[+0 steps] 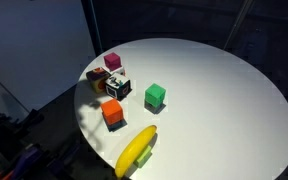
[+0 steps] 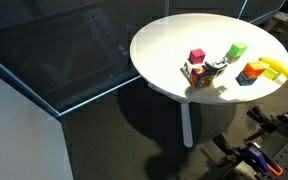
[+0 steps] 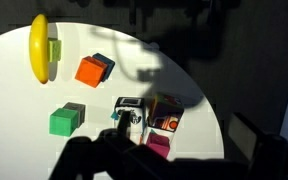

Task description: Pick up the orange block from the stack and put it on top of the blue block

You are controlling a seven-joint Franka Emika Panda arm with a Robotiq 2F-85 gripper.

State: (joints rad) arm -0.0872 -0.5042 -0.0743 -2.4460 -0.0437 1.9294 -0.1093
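Note:
The orange block (image 1: 112, 111) rests on the blue block (image 1: 115, 124) near the table's front, beside the banana. In an exterior view the orange block (image 2: 255, 69) sits over the blue block (image 2: 245, 78). In the wrist view the orange block (image 3: 88, 71) partly covers the blue block (image 3: 105, 62). My gripper (image 3: 134, 152) shows only as dark shapes at the bottom of the wrist view, high above the patterned cubes and apart from every block. It holds nothing that I can see. The arm is not in either exterior view.
A round white table (image 1: 214, 90) holds a banana (image 1: 136, 150), a green block (image 1: 155, 95), a magenta block (image 1: 112, 60) and three patterned cubes (image 1: 117, 87) near its left edge. Dark floor surrounds the table.

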